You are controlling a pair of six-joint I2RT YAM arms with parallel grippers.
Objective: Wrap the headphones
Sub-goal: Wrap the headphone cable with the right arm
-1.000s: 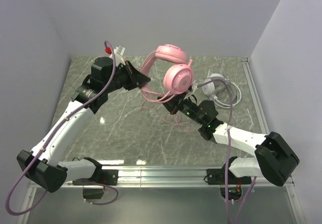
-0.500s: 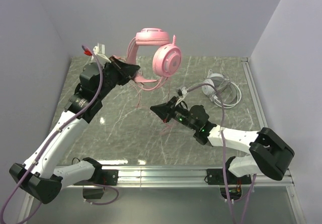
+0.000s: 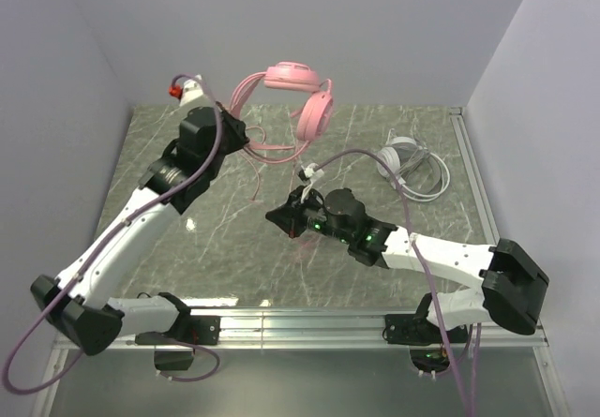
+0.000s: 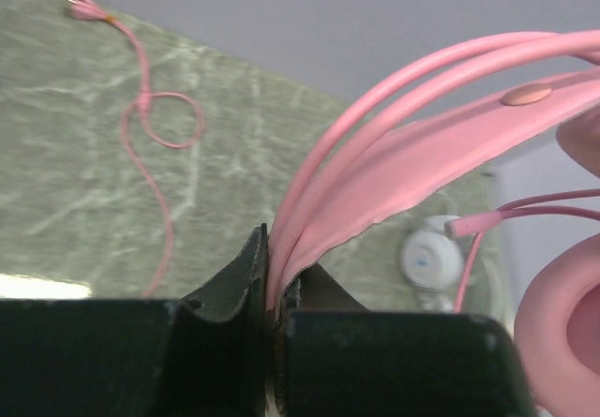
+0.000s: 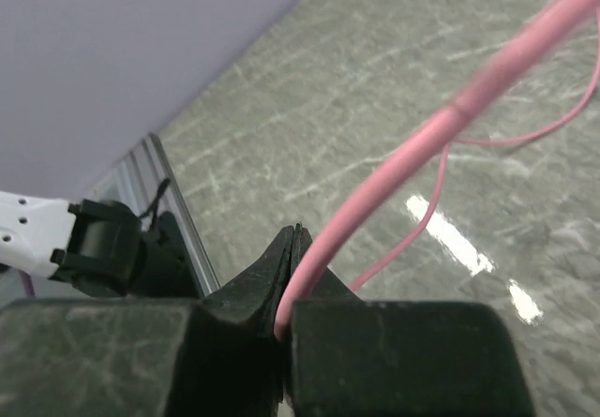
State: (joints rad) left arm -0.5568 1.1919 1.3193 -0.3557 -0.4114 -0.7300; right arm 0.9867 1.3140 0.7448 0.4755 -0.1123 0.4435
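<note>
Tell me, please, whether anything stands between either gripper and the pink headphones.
Nothing visible does. The left gripper is shut on the pink headphones at their headband, and the right gripper is shut on their cord.

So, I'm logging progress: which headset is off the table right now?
The pink headset, held up by its headband in the left gripper, cord pinched by the right gripper; the white headset lies on the table.
</note>
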